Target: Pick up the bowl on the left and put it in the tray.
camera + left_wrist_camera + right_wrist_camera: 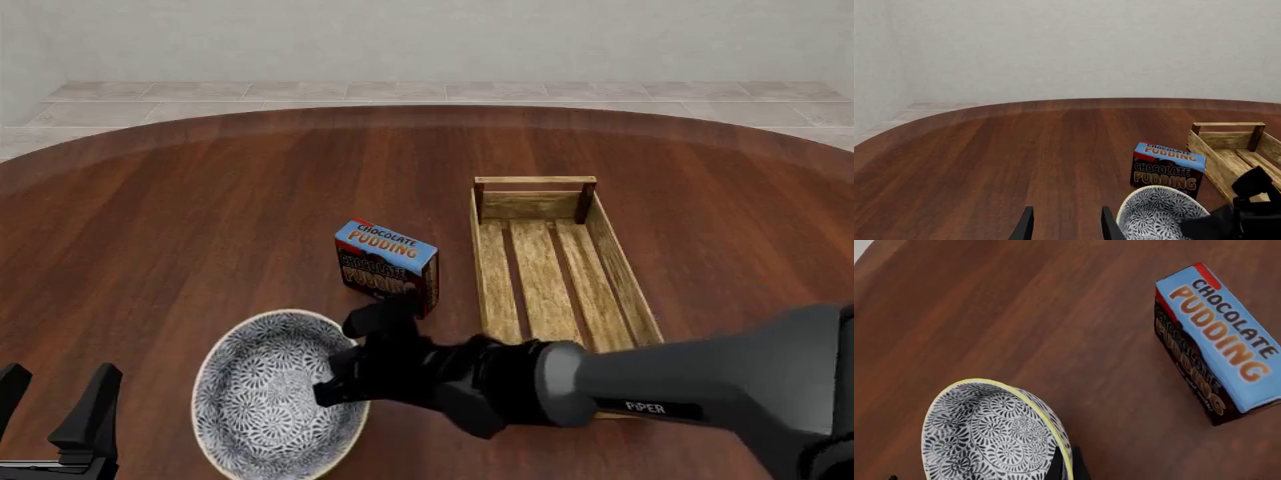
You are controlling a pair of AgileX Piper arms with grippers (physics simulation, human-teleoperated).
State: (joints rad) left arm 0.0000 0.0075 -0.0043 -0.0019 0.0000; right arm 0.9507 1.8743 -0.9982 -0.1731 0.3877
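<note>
Far left in the front view, the left gripper point(54, 405) sits at the near edge of the worktop point(174, 230), its fingers point(94, 405) spread apart and holding nothing, with bare wood between them in the left wrist view point(1064, 225). Just to its right the bowl is held up tilted by the right gripper, near the front edge of the worktop, its patterned inside turned sideways toward the left arm; it is apart from the left fingers and untouched by them. The right gripper point(354, 360) reaches across from the right side and meets the bowl at its right-hand rim. In the right wrist view the bowl point(987, 432) fills the lower part of the picture, and a dark finger point(1066, 465) stands against the outside of the pale rim; the other finger is barely seen at the picture's edge, so the rim appears to lie between the two, and they are clenched on it. The left wrist view shows the same arm's dark fingers point(1227, 220) at the bowl's point(1154, 215) edge. Behind the bowl and a little to the right stands the pudding box point(387, 265), close to the bowl but apart from it. Right of the box lies the tray point(487, 260), long side running away from the arms, nothing in it, well apart from the bowl.
</note>
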